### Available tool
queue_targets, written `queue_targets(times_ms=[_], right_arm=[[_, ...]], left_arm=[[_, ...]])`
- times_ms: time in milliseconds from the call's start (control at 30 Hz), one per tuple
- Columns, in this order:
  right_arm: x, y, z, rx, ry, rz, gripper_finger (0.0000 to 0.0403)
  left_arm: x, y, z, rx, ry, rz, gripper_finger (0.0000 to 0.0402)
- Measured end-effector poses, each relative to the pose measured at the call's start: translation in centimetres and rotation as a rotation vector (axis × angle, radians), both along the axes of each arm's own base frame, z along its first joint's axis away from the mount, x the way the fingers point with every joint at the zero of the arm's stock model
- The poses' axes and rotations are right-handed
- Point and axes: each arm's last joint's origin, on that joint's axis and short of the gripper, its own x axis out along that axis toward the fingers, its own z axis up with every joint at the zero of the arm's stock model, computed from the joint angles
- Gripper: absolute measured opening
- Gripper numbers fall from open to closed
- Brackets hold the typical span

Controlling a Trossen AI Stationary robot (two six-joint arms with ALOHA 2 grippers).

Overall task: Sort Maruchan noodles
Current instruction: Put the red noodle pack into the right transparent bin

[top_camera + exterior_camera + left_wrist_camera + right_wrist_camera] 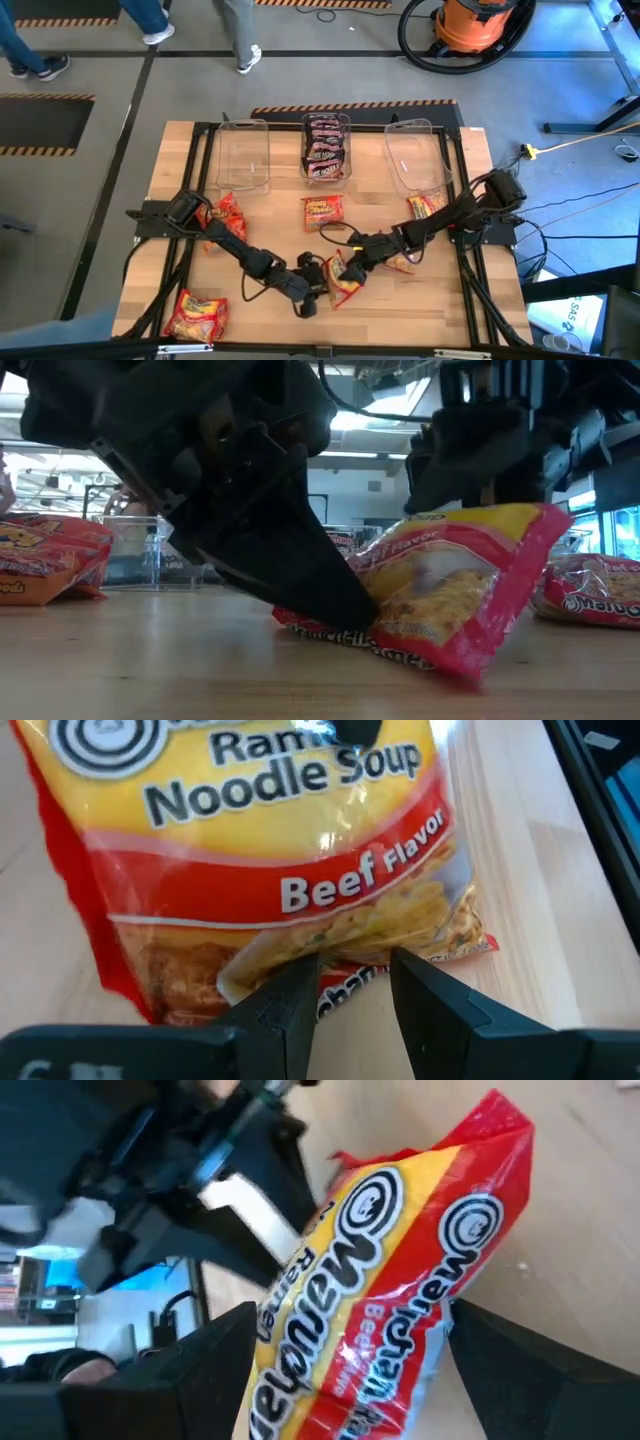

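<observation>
A red-and-yellow Maruchan beef packet stands tilted at the table's near middle. Its low edge rests on the wood. My right gripper comes from the right and is spread around the tilted packet. My left gripper comes from the left, low over the table. It is open by a narrow gap, with its fingertips at the tilted packet's low edge. My right gripper pinches the beef packet's raised upper part between its two widely spread fingers, one on each long side, coming from above and the right. The packet is tilted, its upper edge lifted and its lower edge down on the table. My left gripper slants down from the left, with a finger at the tilted packet's lower edge. I cannot tell whether it touches.
Three clear bins stand along the far edge: left, middle holding dark packets, right. Loose packets lie at the centre, by the left arm, at the near-left corner and under the right arm.
</observation>
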Motion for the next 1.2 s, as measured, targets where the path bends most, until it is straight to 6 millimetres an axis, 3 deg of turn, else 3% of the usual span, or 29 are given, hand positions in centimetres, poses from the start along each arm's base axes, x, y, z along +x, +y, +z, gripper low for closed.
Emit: queue_targets(times_ms=[233, 500, 600, 800, 900, 1200], right_arm=[[1.5, 0.7, -1.2, 0.027, 0.028, 0.024, 0.0301], [2.8, 1.1, -1.1, -0.041, -0.026, 0.083, 0.0292], [2.7, 1.1, -1.1, -0.053, -0.028, 0.090, 0.0260], [2.7, 1.1, -1.1, -0.085, -0.041, 0.128, 0.0157], [2.7, 1.1, -1.1, -0.101, -0.053, 0.147, 0.0127], [2.7, 1.2, -1.0, -0.125, -0.074, 0.185, 0.0141]], left_arm=[[0.5, 0.7, 0.2, -0.009, -0.021, 0.022, 0.0121], [0.6, 0.9, 0.1, -0.009, -0.016, 0.022, 0.0121], [0.5, 0.9, 0.1, -0.003, -0.015, 0.018, 0.0121], [0.4, 0.7, 0.5, -0.006, -0.004, -0.018, 0.0121], [0.0, 0.7, 1.3, -0.017, 0.019, -0.045, 0.0121], [-2.1, 0.3, 5.1, -0.001, 0.079, -0.068, 0.0121]])
